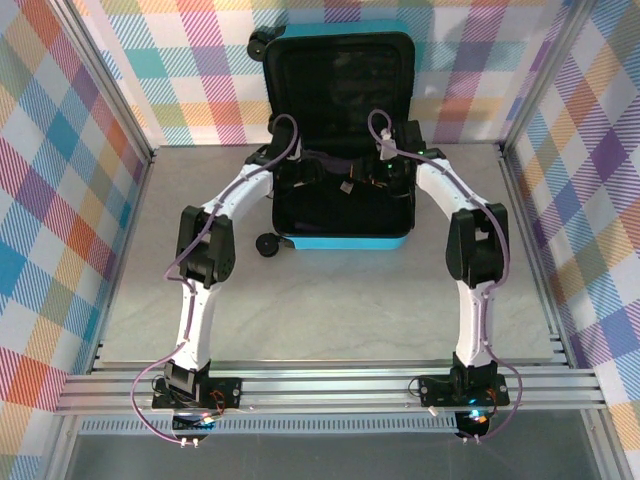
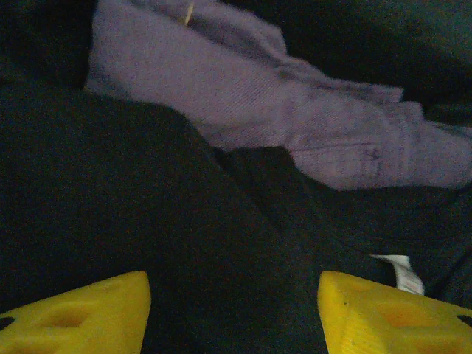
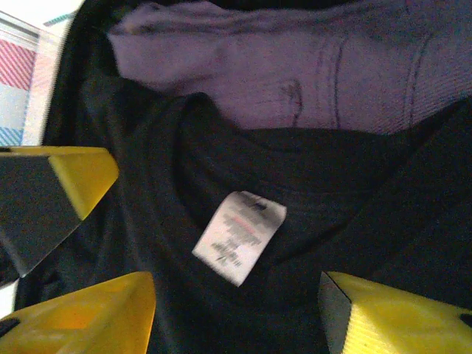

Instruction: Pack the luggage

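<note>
Sitting wide open mid-table, the luggage (image 1: 345, 241) shows its turquoise shell along the near edge. Its lid is propped upright against the checked back wall (image 1: 500, 60), and a black wheel (image 1: 268, 244) sticks out at the near left corner.

Labels first: a white tag (image 3: 238, 236) lies at the collar of a black garment (image 3: 317, 177). It carries a pinkish line and grey print, all too blurred to read. The left wrist view catches the corner of a white tag as well, half cut off by a finger.

Inside the case the black garment is in front and a purple garment (image 3: 295, 66) lies behind it, the two touching. From above, most of the interior is lost in black lining and the arms reaching in.

The left gripper (image 2: 232, 313) hangs over the black cloth, yellow fingers spread wide and pinching nothing. The right gripper (image 3: 236, 317) is spread just as wide, with the tag just above the gap. A yellow-and-black piece at that view's left edge is hard to make out.
</note>
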Tool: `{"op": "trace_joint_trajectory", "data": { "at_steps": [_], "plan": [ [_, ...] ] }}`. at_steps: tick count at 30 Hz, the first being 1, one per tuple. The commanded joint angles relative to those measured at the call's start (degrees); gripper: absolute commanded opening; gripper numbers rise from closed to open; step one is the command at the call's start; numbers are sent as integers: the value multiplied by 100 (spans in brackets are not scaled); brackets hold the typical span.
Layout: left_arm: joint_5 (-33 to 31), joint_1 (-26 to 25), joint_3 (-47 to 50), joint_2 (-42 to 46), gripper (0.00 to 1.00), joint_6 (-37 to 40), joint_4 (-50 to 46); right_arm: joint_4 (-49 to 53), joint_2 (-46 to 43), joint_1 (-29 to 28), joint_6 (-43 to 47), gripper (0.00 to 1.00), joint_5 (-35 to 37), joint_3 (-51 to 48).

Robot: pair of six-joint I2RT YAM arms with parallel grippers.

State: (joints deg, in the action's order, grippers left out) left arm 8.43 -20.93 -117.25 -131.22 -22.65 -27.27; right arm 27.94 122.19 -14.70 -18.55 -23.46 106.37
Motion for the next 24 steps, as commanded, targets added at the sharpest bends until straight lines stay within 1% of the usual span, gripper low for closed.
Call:
{"op": "trace_joint_trajectory", "data": {
  "at_steps": [1,5,8,11,17,24],
  "plan": [
    [-21,54,2,611,62,160,-121,-40,-475,-37,197,61,-77,-194],
    [-143,54,-124,604,63,235,-63,-97,-714,-55,206,61,-199,-562],
    [-135,63,-410,368,63,271,-76,-279,-873,-124,161,61,-307,-937],
    [-74,63,-518,145,63,263,208,-432,-925,-224,94,61,-351,-1242],
    [163,63,-689,-304,63,96,634,-735,-724,-357,-130,60,-430,-1561],
    [178,63,-554,-629,62,16,829,-939,-330,-363,-313,59,-316,-1712]
  ]
}}
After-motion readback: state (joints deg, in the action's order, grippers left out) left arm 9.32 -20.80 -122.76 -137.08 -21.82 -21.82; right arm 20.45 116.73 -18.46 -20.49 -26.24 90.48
